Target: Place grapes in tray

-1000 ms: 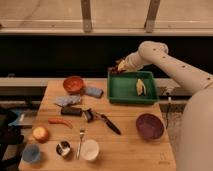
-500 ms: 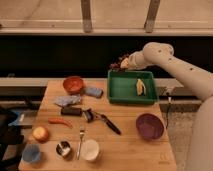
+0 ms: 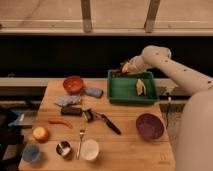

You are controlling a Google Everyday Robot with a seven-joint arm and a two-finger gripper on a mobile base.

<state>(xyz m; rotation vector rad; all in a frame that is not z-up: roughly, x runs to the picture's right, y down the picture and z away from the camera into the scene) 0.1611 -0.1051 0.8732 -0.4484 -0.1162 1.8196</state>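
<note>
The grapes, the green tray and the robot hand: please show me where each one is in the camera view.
grapes (image 3: 119, 71), camera view, on the dark cluster at the hand.
green tray (image 3: 122, 86), camera view, on its bare floor, left part.
hand (image 3: 123, 68), camera view, at its tip over the tray's back left corner.

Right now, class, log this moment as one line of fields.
gripper: shut on dark purple grape cluster | position: above far-left corner of green rectangular plastic tray | tray holds: pale yellow piece | grapes: not yet placed
</note>
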